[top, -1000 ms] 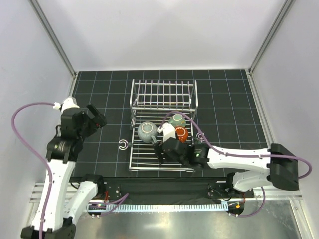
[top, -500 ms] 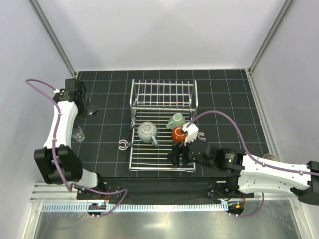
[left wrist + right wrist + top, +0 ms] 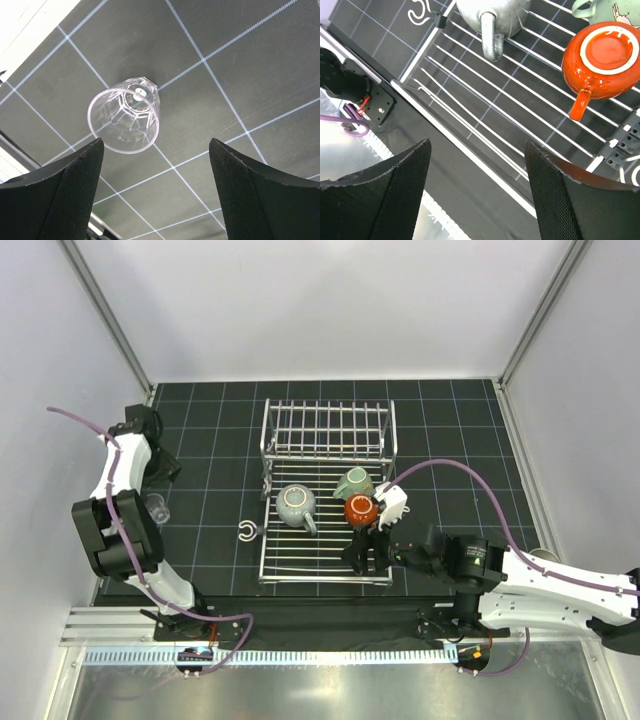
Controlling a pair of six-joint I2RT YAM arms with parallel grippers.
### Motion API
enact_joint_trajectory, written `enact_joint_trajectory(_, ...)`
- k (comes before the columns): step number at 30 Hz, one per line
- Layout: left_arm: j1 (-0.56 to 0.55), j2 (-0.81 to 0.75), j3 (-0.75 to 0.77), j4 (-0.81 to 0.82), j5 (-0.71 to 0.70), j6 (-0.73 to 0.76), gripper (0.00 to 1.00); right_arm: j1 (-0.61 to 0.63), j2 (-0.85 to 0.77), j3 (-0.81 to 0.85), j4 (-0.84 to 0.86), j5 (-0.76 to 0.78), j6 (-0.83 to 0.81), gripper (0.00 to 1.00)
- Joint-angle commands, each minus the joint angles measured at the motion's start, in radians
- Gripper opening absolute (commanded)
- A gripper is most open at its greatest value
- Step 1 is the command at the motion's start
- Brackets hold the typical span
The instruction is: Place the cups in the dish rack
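Only the left wrist view shows the small clear glass (image 3: pixel 125 117) sharply: faceted, on the dark gridded worktop (image 3: pixel 240 60), just ahead of the spread, empty left pincer (image 3: pixel 156 150). The right pincer (image 3: pixel 477 145), also spread and empty, hovers over the dish rack (image 3: pixel 420 52). The orange-brown mug (image 3: pixel 605 52) sits base-up ahead of it, apart, beside the grey-green mug (image 3: pixel 492 12).

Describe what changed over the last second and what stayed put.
The left arm swung out to the far left; the left end effector now hangs open over the clear glass, not gripping it. The right arm rose and shifted slightly right, the right end effector open and off the orange mug. Nothing was gripped or released. Grey mug and green mug stayed on the rack too, the glass on the table.
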Motion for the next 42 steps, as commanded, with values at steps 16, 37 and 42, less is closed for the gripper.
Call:
enact_joint_trajectory(16,0.041,0.112,-0.043,0.129,0.057,-0.032,0.67,0.006,0.055,0.096,-0.020,-0.001,0.118,0.76)
enact_joint_trajectory(37,-0.036,-0.205,-0.168,0.332,0.422,0.014,0.00,0.046,-0.013,0.134,-0.089,0.071,0.133,0.76)
enact_joint_trajectory(42,-0.093,-0.455,-0.134,0.400,0.495,-0.067,0.00,0.048,-0.042,0.157,-0.122,0.091,0.115,0.76)
